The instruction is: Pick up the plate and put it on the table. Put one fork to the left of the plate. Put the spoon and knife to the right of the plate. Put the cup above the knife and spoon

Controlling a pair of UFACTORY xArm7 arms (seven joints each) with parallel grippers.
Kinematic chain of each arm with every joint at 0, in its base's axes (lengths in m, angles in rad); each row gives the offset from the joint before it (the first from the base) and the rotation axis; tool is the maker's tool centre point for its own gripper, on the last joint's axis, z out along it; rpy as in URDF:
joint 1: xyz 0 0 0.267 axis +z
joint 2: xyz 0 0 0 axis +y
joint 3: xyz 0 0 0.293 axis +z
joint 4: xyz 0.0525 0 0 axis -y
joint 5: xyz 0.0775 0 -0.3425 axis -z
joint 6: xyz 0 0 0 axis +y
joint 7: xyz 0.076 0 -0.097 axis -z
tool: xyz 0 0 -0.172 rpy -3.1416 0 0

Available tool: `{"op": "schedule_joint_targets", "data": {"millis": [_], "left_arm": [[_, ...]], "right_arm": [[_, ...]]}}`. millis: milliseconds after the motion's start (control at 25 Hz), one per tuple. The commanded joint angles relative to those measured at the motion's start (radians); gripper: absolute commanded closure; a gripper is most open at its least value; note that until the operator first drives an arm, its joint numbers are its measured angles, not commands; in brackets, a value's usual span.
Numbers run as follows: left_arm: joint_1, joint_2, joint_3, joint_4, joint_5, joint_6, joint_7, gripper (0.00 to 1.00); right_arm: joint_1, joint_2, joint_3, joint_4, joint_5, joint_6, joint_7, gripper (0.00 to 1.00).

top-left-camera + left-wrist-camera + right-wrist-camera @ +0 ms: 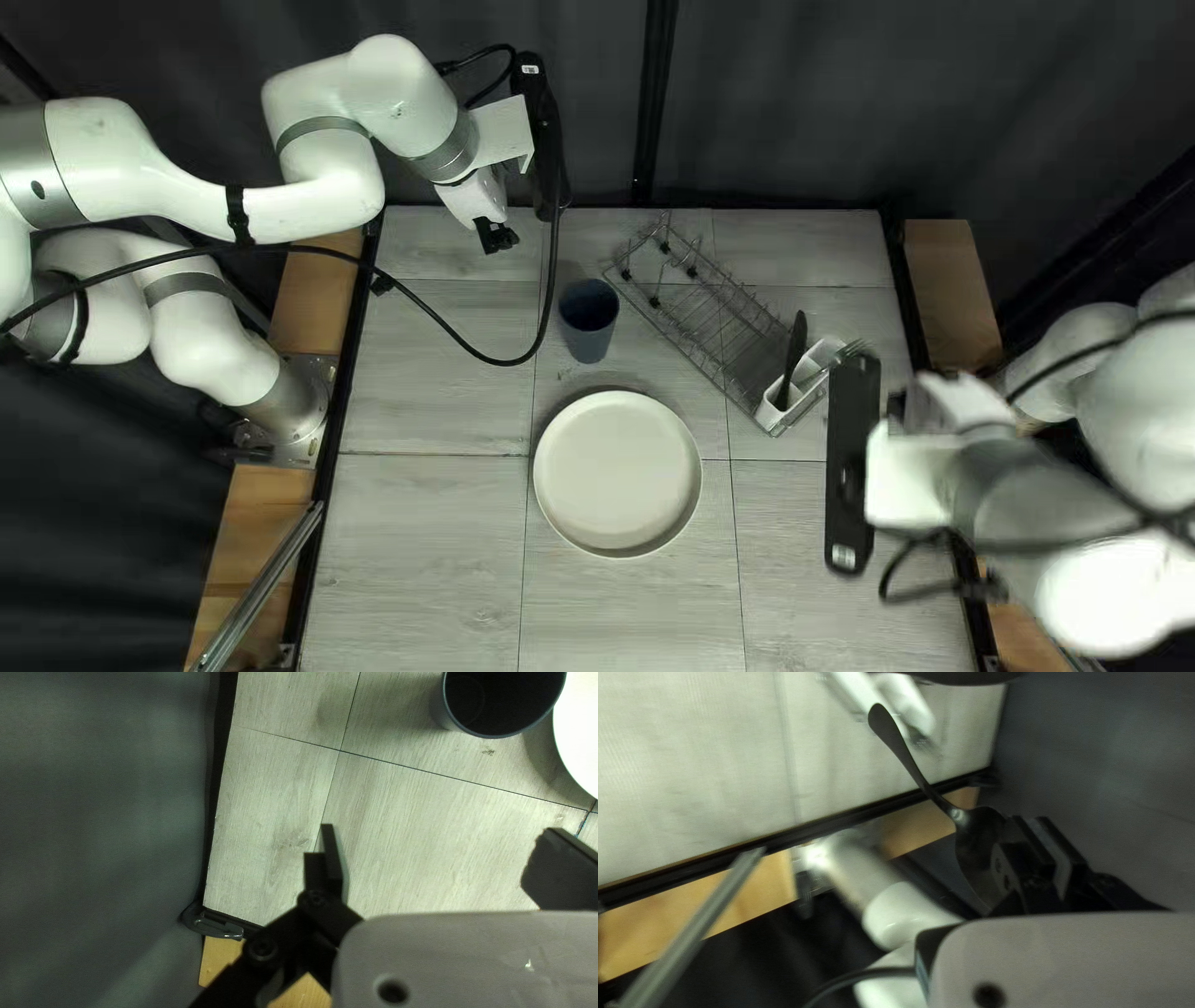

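Right jaws, nearly closed, gripped the spoon (pixel 973 836) by its bowl, left jaws gaped empty, and the plate (pixel 618 473) sat mid-desk (pixel 436 560), cup (pixel 588 320) near its twelve o'clock, presumably reserving three o'clock for cutlery.

Dark spoon (pixel 915 771) sits bowl-clamped in the right gripper (pixel 896 405); fork (pixel 849 351) and dark utensil (pixel 796 349) lean nearby! Upright blue-grey cup (pixel 588 336) stands near the left gripper (pixel 496 237), round pale plate (pixel 616 473) flat beyond.

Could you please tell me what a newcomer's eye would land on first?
Probably the round cream plate near the middle of the pale wood-look table, with the blue tapered cup standing beyond it. Next, the dark metal spoon in my black right gripper.
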Motion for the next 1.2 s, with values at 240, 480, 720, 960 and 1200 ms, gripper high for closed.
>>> {"op": "schedule_joint_targets", "data": {"millis": [240, 480, 720, 960, 1200], "left_arm": [[0.0, 0.0, 0.0, 0.0, 0.0, 0.0, 0.0, 0.0], [0.0, 0.0, 0.0, 0.0, 0.0, 0.0, 0.0, 0.0], [0.0, 0.0, 0.0, 0.0, 0.0, 0.0, 0.0, 0.0], [0.0, 0.0, 0.0, 0.0, 0.0, 0.0, 0.0, 0.0], [0.0, 0.0, 0.0, 0.0, 0.0, 0.0, 0.0, 0.0]], "right_arm": [[0.018, 0.132, 0.02, 0.006, 0.101, -0.111, -0.013, 1.0], [0.018, 0.132, 0.02, 0.006, 0.101, -0.111, -0.013, 1.0], [-0.024, 0.056, -0.002, -0.096, 0.15, -0.317, -0.097, 1.0], [-0.085, 0.019, -0.056, -0.213, 0.245, -0.559, -0.254, 1.0], [-0.15, 0.061, -0.109, -0.284, 0.332, -0.709, -0.446, 1.0]]}}
